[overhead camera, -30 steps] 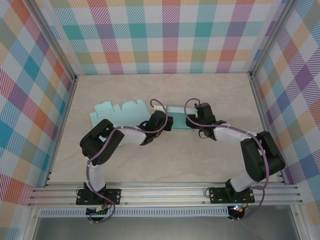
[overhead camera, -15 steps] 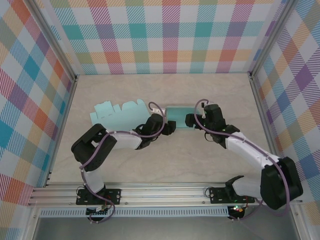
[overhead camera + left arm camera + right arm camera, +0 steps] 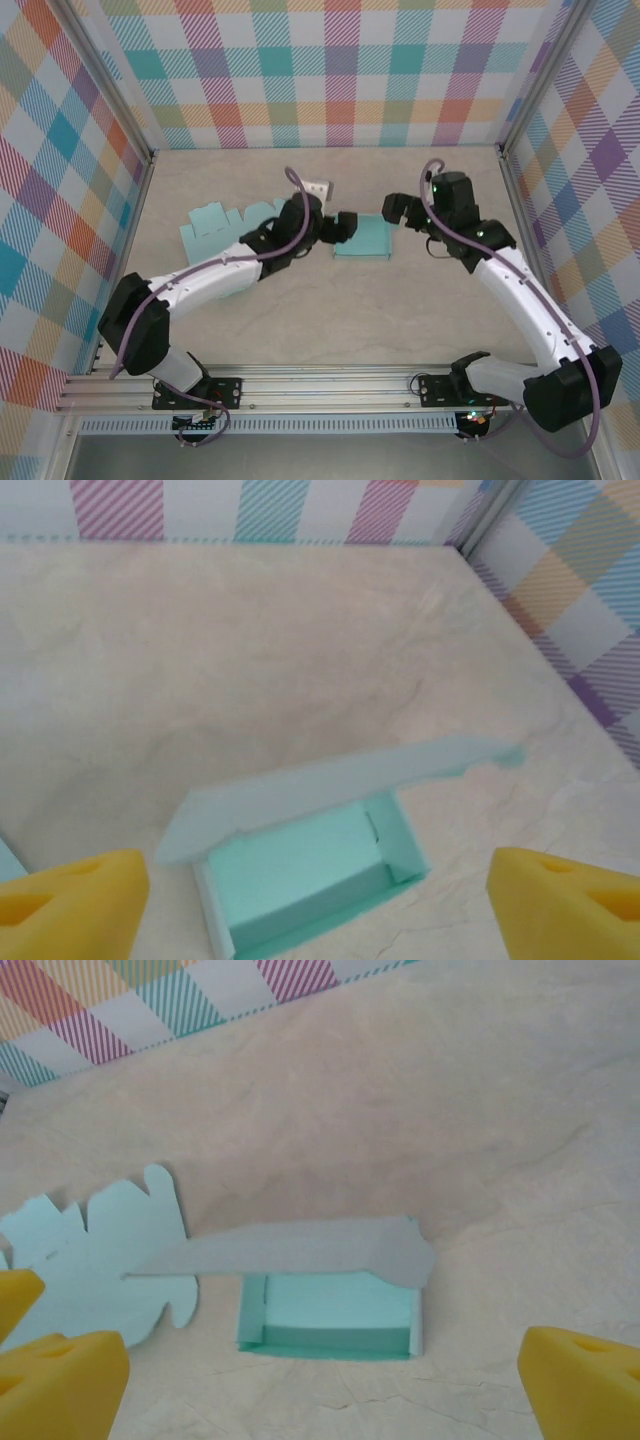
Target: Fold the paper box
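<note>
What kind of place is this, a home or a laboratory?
Most likely a laboratory robot cell, not a home: checked panel walls and an aluminium rail frame enclose a pale table, with a teal paper box on it.

The paper box (image 3: 360,237) is mint green, deeper teal inside, and the flat sheet (image 3: 208,222) left of the box is pale aqua. Under the box the table (image 3: 330,320) is cream with faint marbling. The walls (image 3: 340,70) around the box wear pastel plaid in teal, pink, orange and purple.
</note>
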{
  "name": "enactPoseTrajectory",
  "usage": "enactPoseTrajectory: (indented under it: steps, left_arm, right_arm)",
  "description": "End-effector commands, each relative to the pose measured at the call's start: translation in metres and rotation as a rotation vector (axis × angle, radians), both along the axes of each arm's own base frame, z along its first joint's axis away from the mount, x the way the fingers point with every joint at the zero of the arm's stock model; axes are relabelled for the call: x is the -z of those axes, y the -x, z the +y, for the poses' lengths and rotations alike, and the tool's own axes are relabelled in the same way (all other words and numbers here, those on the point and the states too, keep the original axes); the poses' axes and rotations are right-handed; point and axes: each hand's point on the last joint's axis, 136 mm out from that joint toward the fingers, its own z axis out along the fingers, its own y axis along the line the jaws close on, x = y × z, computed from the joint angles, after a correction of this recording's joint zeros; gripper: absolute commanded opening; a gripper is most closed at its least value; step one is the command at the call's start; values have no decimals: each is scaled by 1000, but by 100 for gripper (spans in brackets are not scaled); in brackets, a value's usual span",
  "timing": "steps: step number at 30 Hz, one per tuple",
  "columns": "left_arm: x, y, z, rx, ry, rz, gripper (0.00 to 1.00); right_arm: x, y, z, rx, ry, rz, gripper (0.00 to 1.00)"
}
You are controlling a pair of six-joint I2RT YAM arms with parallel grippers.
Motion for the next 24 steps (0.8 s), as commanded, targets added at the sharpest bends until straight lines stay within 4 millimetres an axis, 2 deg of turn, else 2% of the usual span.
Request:
enactPoseTrajectory:
  steps: [1,5,10,18,24]
  left_arm:
    - [0,-7,36,-25,-45,185,82]
    - [1,-29,40,-19,22,258,82]
    - [28,-49,28,7,33,366,90]
    - [73,-51,-1,84,97,518,96]
    - [88,-46,-8,104,135,569,96]
  right_arm:
    - [3,-2,-4,7,7,137,100]
    - [13,-21,5,-26,-20,248,100]
    - [40,-45,26,-84,-78,373,100]
    - [83,-55,39,-115,-113,509,100]
    - [106,-49,44,-135,-163,573,100]
